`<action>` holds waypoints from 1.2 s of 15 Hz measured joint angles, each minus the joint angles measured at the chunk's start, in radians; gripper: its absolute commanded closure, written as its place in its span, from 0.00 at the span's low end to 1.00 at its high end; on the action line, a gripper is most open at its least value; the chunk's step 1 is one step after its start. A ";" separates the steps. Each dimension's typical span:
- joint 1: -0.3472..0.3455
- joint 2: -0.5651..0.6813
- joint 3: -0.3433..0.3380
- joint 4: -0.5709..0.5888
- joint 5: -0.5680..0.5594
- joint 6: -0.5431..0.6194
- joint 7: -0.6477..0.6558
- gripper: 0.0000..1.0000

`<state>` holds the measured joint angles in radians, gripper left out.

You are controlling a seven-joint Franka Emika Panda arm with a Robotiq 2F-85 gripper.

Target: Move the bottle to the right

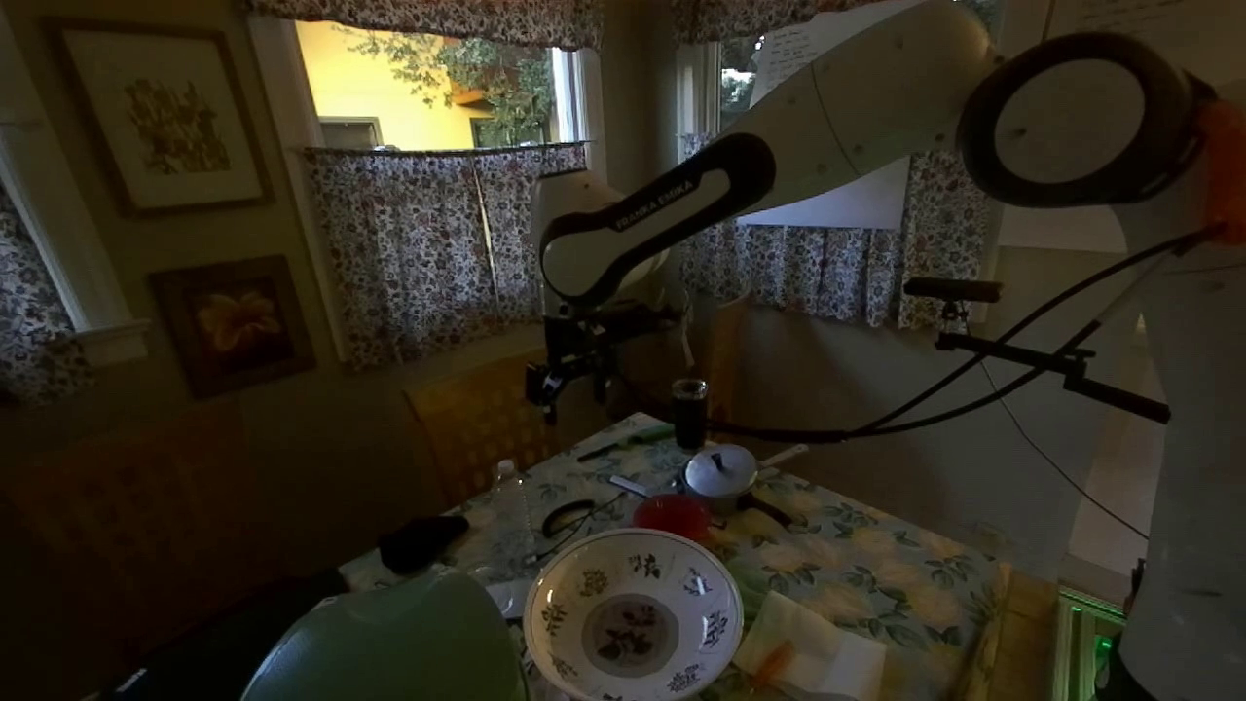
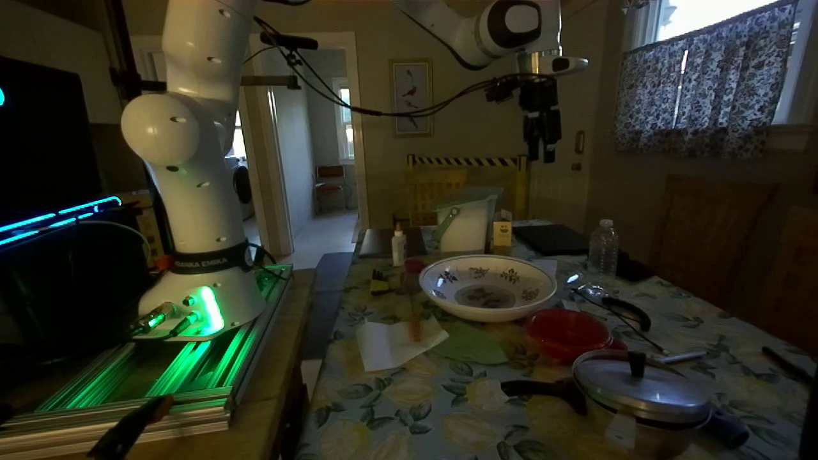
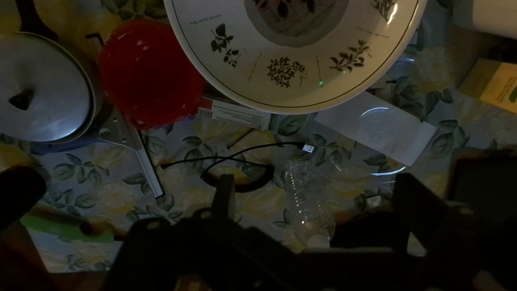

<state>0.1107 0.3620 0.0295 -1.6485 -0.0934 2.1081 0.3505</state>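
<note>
A clear, empty-looking plastic bottle with a white cap stands upright on the flowered tablecloth; it shows in both exterior views and in the wrist view. My gripper is open, with its fingers wide apart and nothing between them. In the wrist view the bottle appears between the fingers, further down, and the gripper body cuts close to its cap. In both exterior views the gripper hangs high above the table, well apart from the bottle.
A large white patterned bowl, a red bowl and a lidded pot stand near the bottle. A black cable and a dark item lie beside it. A dark glass and a green-lidded bin also stand here.
</note>
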 measured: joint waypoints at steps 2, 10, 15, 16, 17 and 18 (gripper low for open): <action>0.001 0.006 -0.006 0.002 0.000 0.011 0.000 0.00; 0.000 0.224 -0.054 0.160 -0.025 0.222 -0.062 0.00; -0.004 0.361 -0.047 0.283 -0.024 0.349 -0.197 0.00; -0.005 0.384 -0.045 0.302 -0.023 0.377 -0.218 0.00; -0.007 0.406 -0.041 0.321 -0.022 0.402 -0.237 0.00; -0.008 0.429 -0.036 0.339 -0.022 0.424 -0.255 0.00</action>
<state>0.1023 0.7906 -0.0068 -1.3090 -0.1152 2.5323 0.0959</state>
